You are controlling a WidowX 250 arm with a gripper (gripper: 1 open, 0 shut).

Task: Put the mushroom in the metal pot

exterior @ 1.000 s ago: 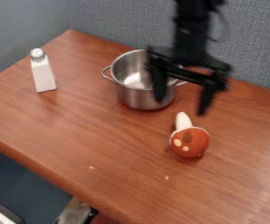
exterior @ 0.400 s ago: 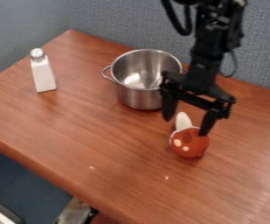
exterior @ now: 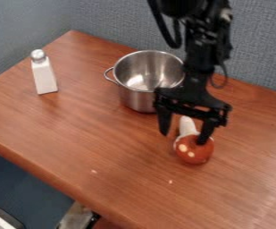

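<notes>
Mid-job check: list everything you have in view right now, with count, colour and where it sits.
toy mushroom with reddish-brown cap and cream stem: one, lying on its side on the table, right of centre, directly under the gripper.
shiny round stainless-steel pot: one, silver, upright toward the table's far edge, nothing visible inside.
small white bottle with grey cap: one, upright near the table's left corner.
wooden table: one, reddish-brown, bears all of the above.
black gripper: one, pointing down, jaws open on either side of the mushroom's stem, not closed on it.
</notes>
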